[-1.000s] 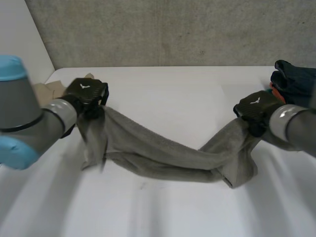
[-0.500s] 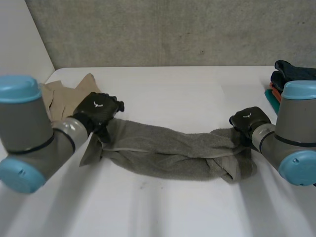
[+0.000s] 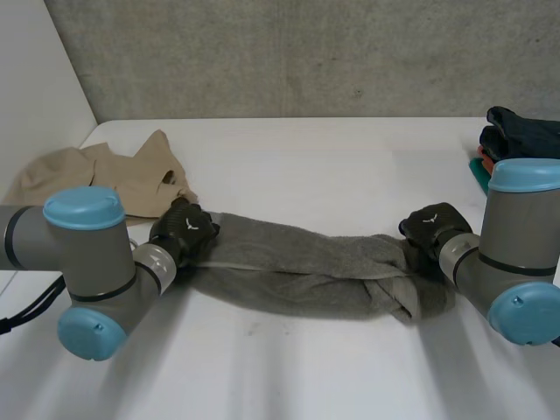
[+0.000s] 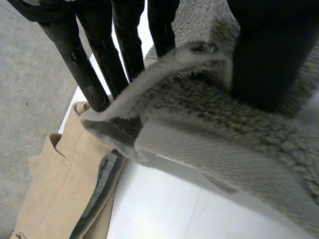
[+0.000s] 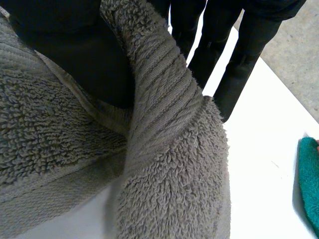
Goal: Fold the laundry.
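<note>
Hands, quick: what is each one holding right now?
Left hand: closed on one end of the grey towel.
Right hand: closed on the towel's other end.

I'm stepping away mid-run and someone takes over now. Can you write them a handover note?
Left hand: pinches the left end of the grey towel.
Right hand: pinches its right end.
The towel lies bunched in a long strip across the white table, not neatly folded.
A beige garment lies unfolded beyond the left hand; a dark clothes pile sits at the table's right edge.
Left to do: fold the towel, then the beige garment.
</note>
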Controlling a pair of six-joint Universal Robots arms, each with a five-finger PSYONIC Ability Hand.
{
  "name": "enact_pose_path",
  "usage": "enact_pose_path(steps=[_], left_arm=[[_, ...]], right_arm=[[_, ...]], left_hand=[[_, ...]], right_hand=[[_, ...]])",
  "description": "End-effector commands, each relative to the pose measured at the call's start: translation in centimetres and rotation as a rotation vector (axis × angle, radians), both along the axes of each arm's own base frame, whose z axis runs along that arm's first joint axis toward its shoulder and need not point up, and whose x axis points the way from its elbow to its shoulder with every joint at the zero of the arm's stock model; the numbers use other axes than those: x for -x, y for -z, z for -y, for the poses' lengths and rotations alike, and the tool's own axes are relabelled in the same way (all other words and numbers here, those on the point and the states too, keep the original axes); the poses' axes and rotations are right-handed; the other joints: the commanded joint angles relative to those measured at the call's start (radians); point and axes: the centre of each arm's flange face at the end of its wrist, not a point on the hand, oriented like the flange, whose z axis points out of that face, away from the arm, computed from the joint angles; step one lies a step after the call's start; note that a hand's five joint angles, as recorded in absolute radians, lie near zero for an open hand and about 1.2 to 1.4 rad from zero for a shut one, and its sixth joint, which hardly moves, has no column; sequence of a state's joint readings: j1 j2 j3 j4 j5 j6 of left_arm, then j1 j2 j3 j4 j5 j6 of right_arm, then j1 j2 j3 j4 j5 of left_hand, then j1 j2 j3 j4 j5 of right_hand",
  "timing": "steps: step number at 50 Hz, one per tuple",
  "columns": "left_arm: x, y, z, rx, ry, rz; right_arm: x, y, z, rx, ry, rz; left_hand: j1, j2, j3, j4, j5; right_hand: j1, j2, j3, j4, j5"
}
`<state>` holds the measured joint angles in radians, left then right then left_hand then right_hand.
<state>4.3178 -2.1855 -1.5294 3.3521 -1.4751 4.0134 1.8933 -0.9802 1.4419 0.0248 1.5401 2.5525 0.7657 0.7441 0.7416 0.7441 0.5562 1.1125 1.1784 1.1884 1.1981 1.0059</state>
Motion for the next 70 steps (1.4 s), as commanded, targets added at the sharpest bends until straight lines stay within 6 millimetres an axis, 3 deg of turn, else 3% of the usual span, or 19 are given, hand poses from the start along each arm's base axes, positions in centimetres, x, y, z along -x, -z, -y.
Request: enact_pose_path(steps=[1, 6, 9, 15, 18, 22, 31, 42, 46, 50, 55, 59, 60, 61, 62, 63, 67, 69, 70], left_arm=[[0.3, -0.6, 0.4, 0.022, -0.003, -0.016], [0.4, -2.1, 0.4, 0.047, -0.005, -0.036], [0.4, -5.1, 0.0, 0.098, -0.006, -0.079], [-0.2, -9.9, -0.7, 0.084, -0.049, -0.252], [-0.8, -10.7, -0.4, 0.043, -0.075, -0.316], [-1.9, -10.3, 0.1, -0.051, -0.110, -0.365], [-2.6, -5.2, 1.1, -0.239, -0.140, -0.323], [-2.4, -4.0, 1.2, -0.262, -0.135, -0.307], [-2.2, -3.1, 1.5, -0.268, -0.133, -0.302], [-1.7, -2.5, 2.7, -0.249, -0.123, -0.304], [-0.6, -2.9, 6.1, -0.146, -0.106, -0.330], [0.8, -8.0, 10.2, 0.112, -0.067, -0.395], [1.0, -9.7, 10.9, 0.183, -0.059, -0.421], [1.5, -12.7, 12.0, 0.323, -0.042, -0.473], [1.7, -14.1, 12.5, 0.391, -0.031, -0.502], [2.0, -15.6, 12.7, 0.461, -0.018, -0.531], [1.9, -22.5, 13.1, 0.750, 0.043, -0.723], [0.7, -27.0, 12.3, 0.882, 0.081, -0.831], [0.4, -27.7, 12.1, 0.895, 0.083, -0.850]], right_arm=[[0.0, -0.1, 0.0, 0.002, 0.001, -0.001], [0.1, -0.1, 0.0, 0.007, 0.002, -0.011], [0.4, -0.4, 0.1, 0.007, 0.008, -0.015], [0.7, -3.7, -0.6, 0.062, -0.004, -0.019], [0.9, -4.7, -1.1, 0.064, -0.012, -0.023], [0.8, -4.4, -1.6, 0.045, -0.018, -0.025], [1.0, -3.4, -2.1, 0.012, -0.024, -0.030], [1.0, -2.7, -2.6, -0.010, -0.034, -0.036], [0.9, -2.6, -2.7, -0.008, -0.038, -0.036], [0.8, -2.7, -2.2, 0.011, -0.040, -0.041], [0.0, -3.3, 0.0, 0.080, -0.046, -0.051], [-1.0, -7.1, 3.6, 0.267, -0.011, 0.012], [-1.4, -9.9, 5.4, 0.409, 0.028, 0.079], [-1.5, -11.2, 6.1, 0.482, 0.046, 0.119], [-1.6, -12.4, 6.7, 0.540, 0.060, 0.152], [-1.7, -14.8, 7.6, 0.672, 0.085, 0.234], [-1.5, -20.3, 7.9, 0.957, 0.117, 0.386], [-1.3, -21.8, 7.7, 1.016, 0.124, 0.411], [-1.3, -22.2, 7.6, 1.026, 0.125, 0.415]], left_hand=[[0.410, 0.432, 0.434, 0.432, 0.445], [0.628, 0.649, 0.652, 0.649, 0.663], [0.631, 0.652, 0.655, 0.652, 0.665], [0.631, 0.652, 0.655, 0.652, 0.665], [0.631, 0.652, 0.655, 0.652, 0.665], [0.523, 0.544, 0.547, 0.544, 0.558], [0.168, 0.189, 0.192, 0.189, 0.203], [0.061, 0.083, 0.085, 0.083, 0.096], [0.117, 0.138, 0.141, 0.138, 0.152], [0.629, 0.651, 0.654, 0.651, 0.664], [0.631, 0.652, 0.655, 0.652, 0.665], [0.631, 0.652, 0.655, 0.652, 0.665], [0.631, 0.652, 0.655, 0.652, 0.665], [0.631, 0.652, 0.655, 0.652, 0.665], [0.631, 0.652, 0.655, 0.652, 0.665], [0.631, 0.652, 0.655, 0.652, 0.665], [0.631, 0.652, 0.655, 0.652, 0.665], [0.631, 0.652, 0.655, 0.652, 0.665], [0.631, 0.652, 0.655, 0.652, 0.665]], right_hand=[[0.284, 0.218, 0.208, 0.198, 0.216], [0.284, 0.218, 0.208, 0.198, 0.216], [0.284, 0.218, 0.208, 0.198, 0.216], [0.284, 0.218, 0.208, 0.198, 0.216], [0.284, 0.218, 0.208, 0.198, 0.216], [0.284, 0.218, 0.208, 0.198, 0.216], [0.284, 0.218, 0.208, 0.198, 0.216], [0.284, 0.218, 0.208, 0.198, 0.216], [0.284, 0.218, 0.208, 0.198, 0.216], [0.284, 0.218, 0.208, 0.198, 0.216], [0.284, 0.218, 0.208, 0.198, 0.216], [0.284, 0.218, 0.208, 0.198, 0.216], [0.284, 0.218, 0.208, 0.198, 0.216], [0.284, 0.218, 0.208, 0.198, 0.216], [0.284, 0.218, 0.208, 0.198, 0.216], [0.284, 0.218, 0.208, 0.198, 0.216], [0.284, 0.218, 0.208, 0.198, 0.216], [0.284, 0.218, 0.208, 0.198, 0.216], [0.284, 0.218, 0.208, 0.198, 0.216]])
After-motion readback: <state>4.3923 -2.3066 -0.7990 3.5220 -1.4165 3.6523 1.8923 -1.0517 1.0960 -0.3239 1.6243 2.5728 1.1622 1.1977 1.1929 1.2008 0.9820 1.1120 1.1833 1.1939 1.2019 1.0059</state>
